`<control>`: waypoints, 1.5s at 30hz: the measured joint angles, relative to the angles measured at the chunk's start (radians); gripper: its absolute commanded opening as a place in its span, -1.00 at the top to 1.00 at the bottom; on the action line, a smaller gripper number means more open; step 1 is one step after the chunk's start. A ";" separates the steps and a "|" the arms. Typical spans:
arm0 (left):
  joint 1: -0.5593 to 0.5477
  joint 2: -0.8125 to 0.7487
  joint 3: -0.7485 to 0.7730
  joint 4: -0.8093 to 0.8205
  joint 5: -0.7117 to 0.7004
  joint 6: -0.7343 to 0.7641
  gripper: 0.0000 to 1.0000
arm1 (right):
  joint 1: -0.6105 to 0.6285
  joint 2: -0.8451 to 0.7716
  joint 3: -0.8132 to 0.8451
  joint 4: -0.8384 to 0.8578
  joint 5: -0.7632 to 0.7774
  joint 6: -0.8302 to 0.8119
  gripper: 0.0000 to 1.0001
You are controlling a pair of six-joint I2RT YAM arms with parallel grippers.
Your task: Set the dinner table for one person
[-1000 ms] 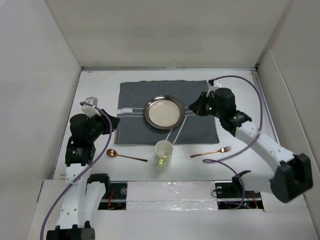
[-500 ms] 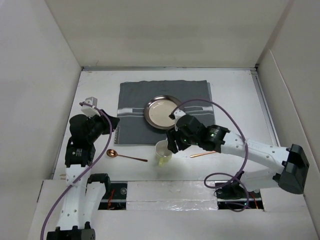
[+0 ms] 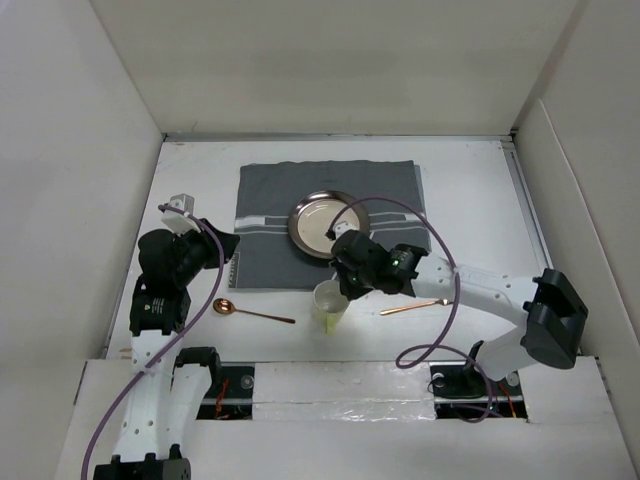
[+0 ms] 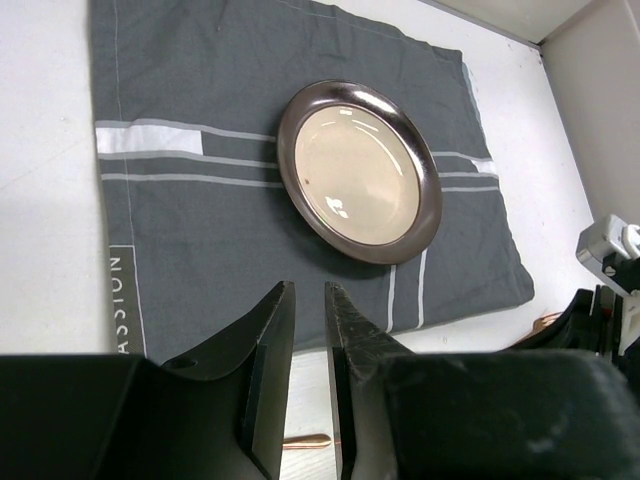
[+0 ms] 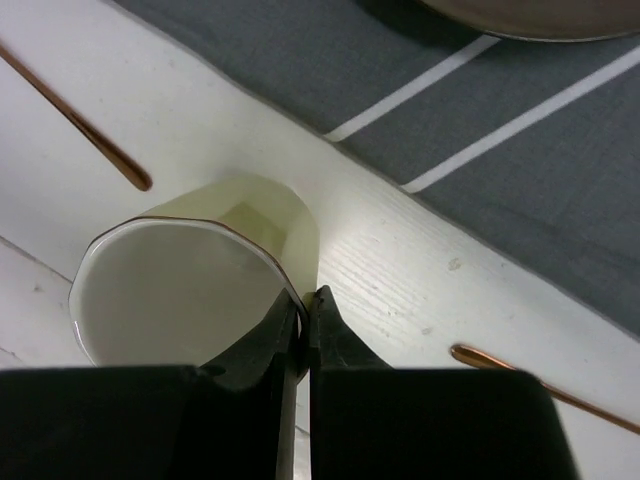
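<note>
A pale yellow cup (image 3: 329, 306) stands on the white dinner table (image 3: 470, 200), just in front of the dark grey striped mat (image 3: 270, 250). My right gripper (image 3: 341, 287) is shut on the cup's rim (image 5: 190, 280), one finger inside and one outside (image 5: 305, 300). A metal plate (image 3: 325, 222) sits in the middle of the mat. A copper spoon (image 3: 250, 312) lies left of the cup and a copper fork (image 3: 410, 307) lies to its right, partly under the right arm. My left gripper (image 3: 226, 247) hovers at the mat's left edge, empty, its jaws (image 4: 310, 295) almost together.
White walls enclose the table at the back and on both sides. The right arm's purple cable (image 3: 400, 210) loops over the mat and plate. The spoon handle (image 5: 80, 125) and fork handle (image 5: 520, 385) lie close to either side of the cup.
My right arm has swung from over the mat's right side down to the cup and closed on its rim. The left arm has not moved.
</note>
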 measured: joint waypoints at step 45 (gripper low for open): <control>0.000 0.063 0.000 0.000 0.000 0.000 0.51 | -0.926 0.844 1.199 -0.291 -0.140 -0.236 1.00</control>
